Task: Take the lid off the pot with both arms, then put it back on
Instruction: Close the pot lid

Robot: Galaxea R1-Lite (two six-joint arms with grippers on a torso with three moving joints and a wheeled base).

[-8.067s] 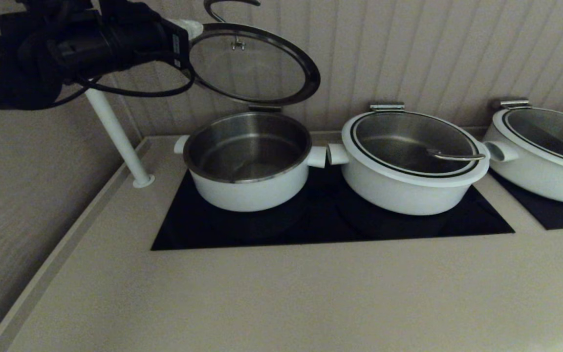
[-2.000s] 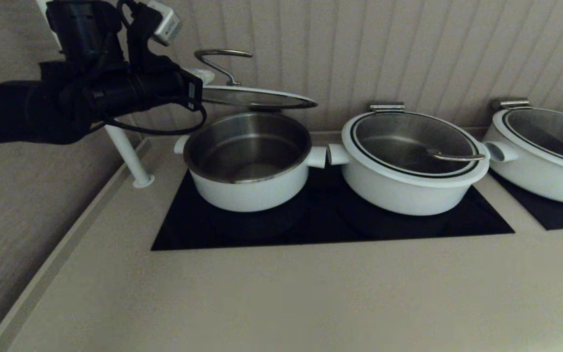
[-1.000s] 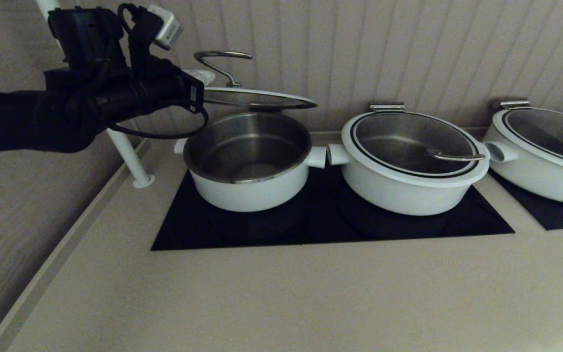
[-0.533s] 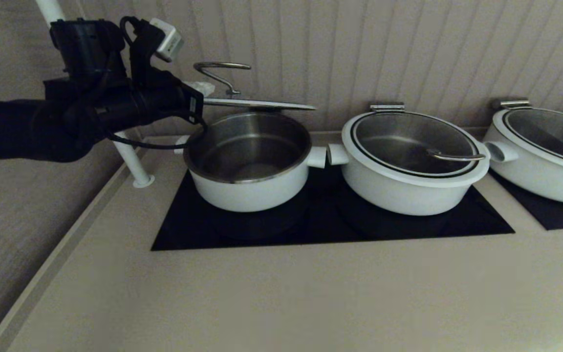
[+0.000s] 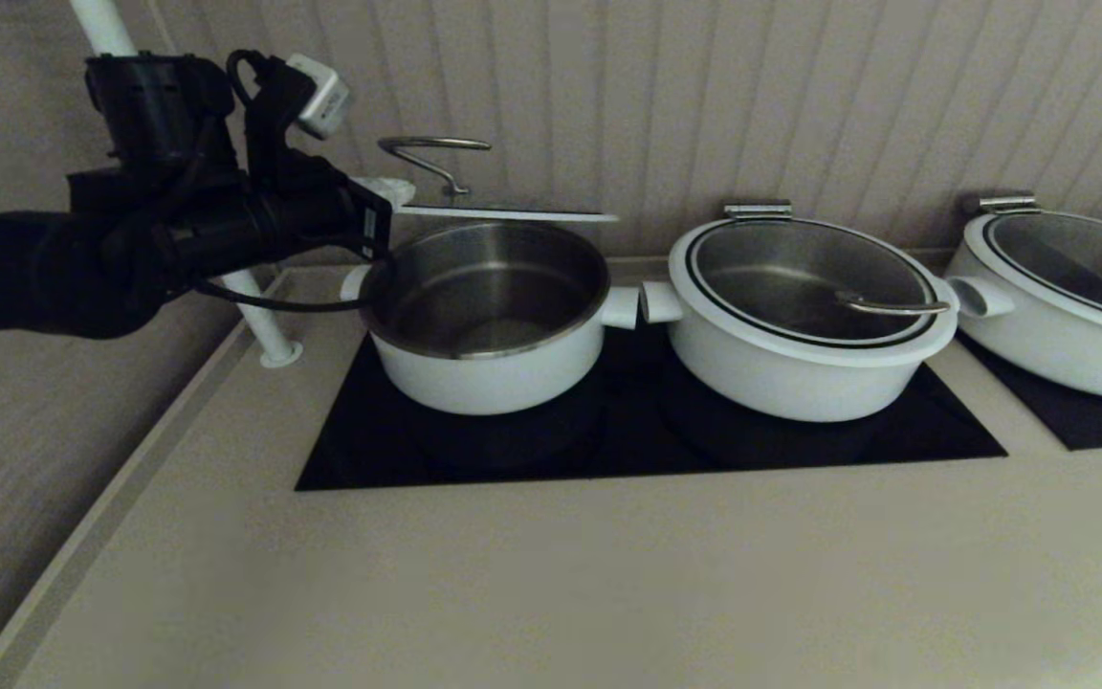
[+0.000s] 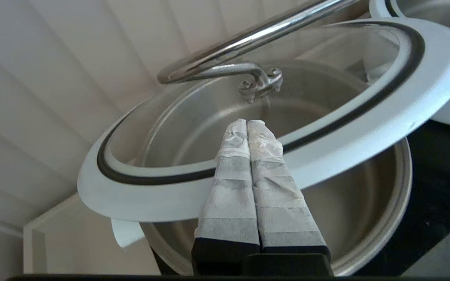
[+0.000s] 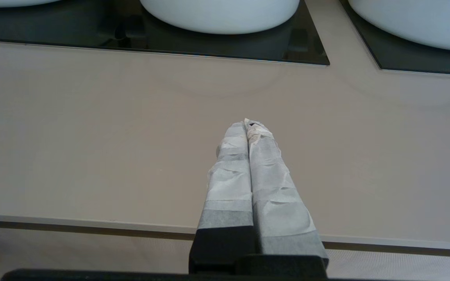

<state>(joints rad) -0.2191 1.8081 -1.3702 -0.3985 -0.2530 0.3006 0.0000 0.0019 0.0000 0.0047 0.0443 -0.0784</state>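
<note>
No brand or writing can be read anywhere; a small label on the whitish box (image 5: 318, 95) atop the left arm is too small to make out. The left pincer (image 6: 247, 124) is clenched on the white rim of the round clear glass lid (image 6: 369, 113) with its black ring and curved steel loop handle (image 6: 244, 43), its taped fingers (image 6: 229, 187) pressed together over the rim. The lid hangs tilted, front edge up, just above the straight-sided white pot with steel inside (image 5: 486, 316), right ahead of that pincer and not seated. The head view shows the lid edge-on, with the wider tapered white pot (image 5: 800, 316) and a third white pot (image 5: 1068, 297) further beyond, both lidded, all on black hob panels (image 5: 647, 440) set in the beige worktop (image 5: 551, 584); a white post (image 5: 245, 297) stands behind the arm. Only the right wrist view shows the right pincer (image 7: 247, 124), clenched on nothing, low over bare worktop near its front edge.
</note>
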